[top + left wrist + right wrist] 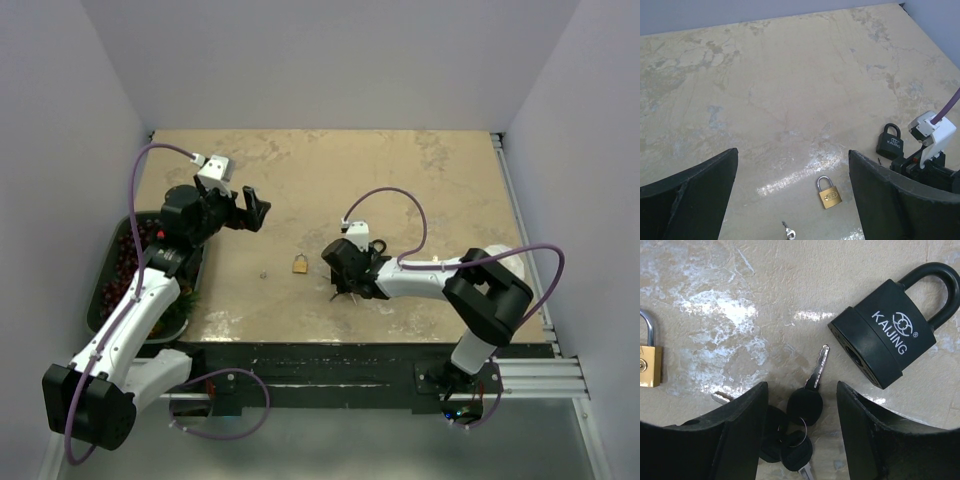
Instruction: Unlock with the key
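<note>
Well, in the near half of the table point(430, 180), right fingers point(740, 435) straddle the keys point(802, 407), open and empty (light, stiff, probably slippery: pinch a black head); left fingers point(695, 195) also open, empty.

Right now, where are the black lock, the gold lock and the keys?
black lock point(882, 340): right wrist view, on its body.
gold lock point(830, 197): left wrist view, on its brass body.
keys point(805, 406): right wrist view, on one black head.

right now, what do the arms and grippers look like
The left arm and right arm have white links and bulky black joints. A purple cable loops along each. A white camera block tops each wrist. The left gripper and right gripper have broad black wedge-shaped fingers.
</note>
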`<state>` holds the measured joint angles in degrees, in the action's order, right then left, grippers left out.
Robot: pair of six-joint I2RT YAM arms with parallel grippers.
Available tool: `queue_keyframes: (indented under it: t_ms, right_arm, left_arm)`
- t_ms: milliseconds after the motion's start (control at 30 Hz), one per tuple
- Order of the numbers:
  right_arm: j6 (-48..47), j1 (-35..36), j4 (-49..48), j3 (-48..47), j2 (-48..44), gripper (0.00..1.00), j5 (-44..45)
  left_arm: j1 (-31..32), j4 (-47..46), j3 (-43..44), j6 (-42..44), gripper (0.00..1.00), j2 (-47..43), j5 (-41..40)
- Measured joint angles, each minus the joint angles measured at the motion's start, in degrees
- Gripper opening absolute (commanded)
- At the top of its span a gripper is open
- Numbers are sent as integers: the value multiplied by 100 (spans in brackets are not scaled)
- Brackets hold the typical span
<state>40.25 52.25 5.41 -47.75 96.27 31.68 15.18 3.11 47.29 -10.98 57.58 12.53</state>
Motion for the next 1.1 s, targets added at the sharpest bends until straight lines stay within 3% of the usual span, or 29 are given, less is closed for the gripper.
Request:
queue_keyframes:
  t_ms: [167,367,800,1100]
  right_arm:
    - [13,15,87,-17,2,46,42]
    - [66,42,136,37,-76,43,-13]
    - [59,74,188,28,-111,13,-37]
    - [-238,74,-120,4,-367,11,-90]
  left_arm:
    - [0,2,-22,-24,96,-7,-61]
    - [0,2,-22,-42,96,-17,-66]
    - [0,2,-26,-42,96,-50,-66]
    - [0,-7,-28,-66,96,-31,-2]
